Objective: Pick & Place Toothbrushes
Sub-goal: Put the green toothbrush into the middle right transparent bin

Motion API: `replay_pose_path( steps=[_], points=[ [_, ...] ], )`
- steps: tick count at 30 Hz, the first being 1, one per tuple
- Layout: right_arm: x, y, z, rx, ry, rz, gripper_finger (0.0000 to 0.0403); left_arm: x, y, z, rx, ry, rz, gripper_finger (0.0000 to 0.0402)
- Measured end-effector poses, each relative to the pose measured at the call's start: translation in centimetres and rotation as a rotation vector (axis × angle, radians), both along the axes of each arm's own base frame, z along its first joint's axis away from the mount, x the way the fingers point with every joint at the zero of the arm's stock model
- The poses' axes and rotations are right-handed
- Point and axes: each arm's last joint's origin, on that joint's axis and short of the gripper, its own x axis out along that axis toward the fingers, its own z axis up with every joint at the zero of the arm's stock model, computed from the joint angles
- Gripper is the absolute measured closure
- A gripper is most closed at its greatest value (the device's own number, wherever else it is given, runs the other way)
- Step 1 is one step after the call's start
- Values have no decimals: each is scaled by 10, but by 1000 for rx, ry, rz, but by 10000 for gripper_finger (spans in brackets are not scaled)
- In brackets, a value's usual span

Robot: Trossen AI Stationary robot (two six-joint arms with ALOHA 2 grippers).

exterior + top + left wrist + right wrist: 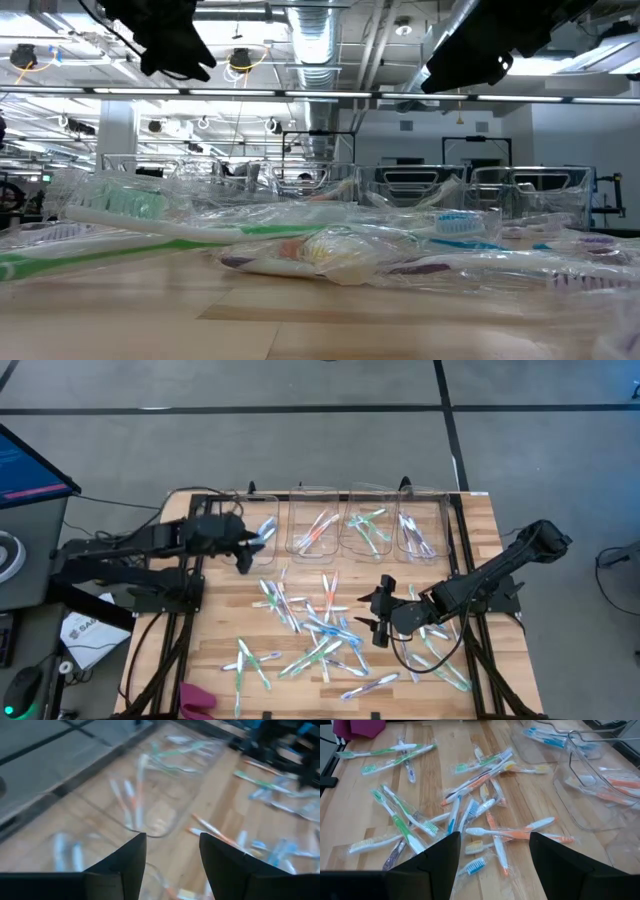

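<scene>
Many wrapped toothbrushes (315, 625) lie scattered on the wooden table (480, 520), also seen as a pile of toothbrushes (485, 815) in the right wrist view. Four clear bins stand along the far edge. The leftmost bin (262, 532) holds blue ones and its neighbour bin (315, 530) holds orange ones. My left gripper (247, 552) hangs open in the air over the leftmost bin, and the left gripper (172, 840) has nothing between its fingers. My right gripper (368, 610) hovers open above the pile's right side, and the right gripper (492, 840) is empty too.
A magenta cloth (198, 698) lies at the table's near left corner. More toothbrushes (440, 665) lie under the right arm near the right edge. A monitor (30, 460) and papers (85, 632) sit off the table to the left. Bare wood (215, 630) shows at the table's left.
</scene>
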Motion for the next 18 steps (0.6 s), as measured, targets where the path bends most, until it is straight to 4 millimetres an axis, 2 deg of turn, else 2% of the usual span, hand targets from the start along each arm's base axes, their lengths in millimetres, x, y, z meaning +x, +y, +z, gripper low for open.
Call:
replay_pose_path(
  steps=[4, 7, 13, 18],
  points=[
    [-2, 1, -3, 2, 40, 26, 171, 9, -19, -21, -30, -50, -128, 224],
    [-7, 1, -9, 83, 131, 56, 171, 14, -37, -30, -81, -126, -246, 224],
    [-18, -2, -18, 208, 282, -16, 171, 16, -73, -31, -108, -280, -452, 224],
    [-28, -5, -26, 337, 426, -118, 171, 13, -90, -30, -110, -331, -519, 224]
  ],
)
